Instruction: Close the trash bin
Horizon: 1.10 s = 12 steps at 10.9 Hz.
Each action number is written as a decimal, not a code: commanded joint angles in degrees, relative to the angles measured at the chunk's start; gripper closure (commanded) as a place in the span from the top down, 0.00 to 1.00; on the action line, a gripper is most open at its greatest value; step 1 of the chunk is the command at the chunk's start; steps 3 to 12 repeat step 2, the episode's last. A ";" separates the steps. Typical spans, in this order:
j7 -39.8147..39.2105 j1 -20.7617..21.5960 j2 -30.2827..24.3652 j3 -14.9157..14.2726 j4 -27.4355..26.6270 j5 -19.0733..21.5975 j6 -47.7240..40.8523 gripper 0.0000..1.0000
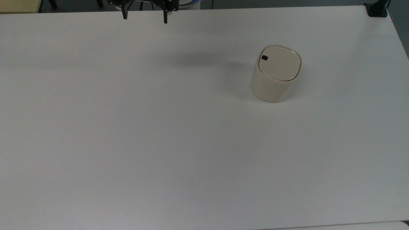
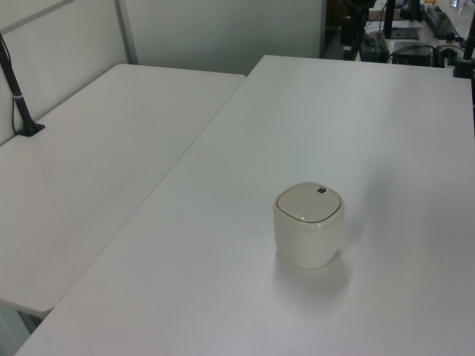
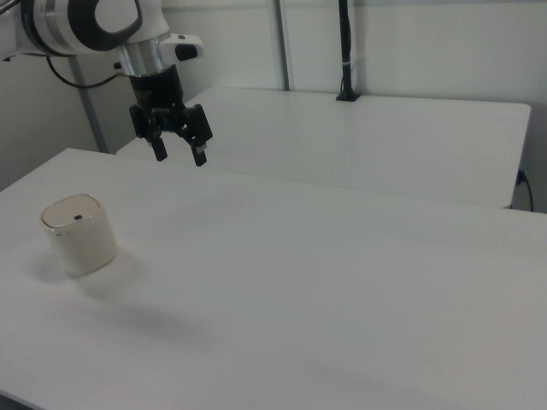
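A cream-beige trash bin (image 1: 275, 75) stands upright on a white table (image 1: 159, 127), its flat lid (image 1: 280, 63) seated flush on the rim so that nothing of the inside shows. A small black button (image 1: 264, 57) sits near one corner of the lid. The bin is well apart from the gripper (image 1: 144, 16), off toward the top view's right and lower in that frame; in the right view the bin (image 3: 79, 234) sits below the gripper (image 3: 178, 152) and toward the right view's left. The gripper hangs in the air above the table's far edge, its two black fingers spread wide with nothing between them. Bare tabletop lies between tool and bin. The bin is smooth plastic, a rounded square in outline; the table is matte. A second white table (image 2: 89, 163) adjoins the first.
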 commanded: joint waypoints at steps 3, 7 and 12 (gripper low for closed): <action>0.02 -0.31 -1.18 0.48 -0.69 0.29 -1.18 1.00; 0.02 -0.31 -1.18 0.48 -0.69 0.29 -1.18 1.00; 0.02 -0.31 -1.18 0.48 -0.69 0.29 -1.18 1.00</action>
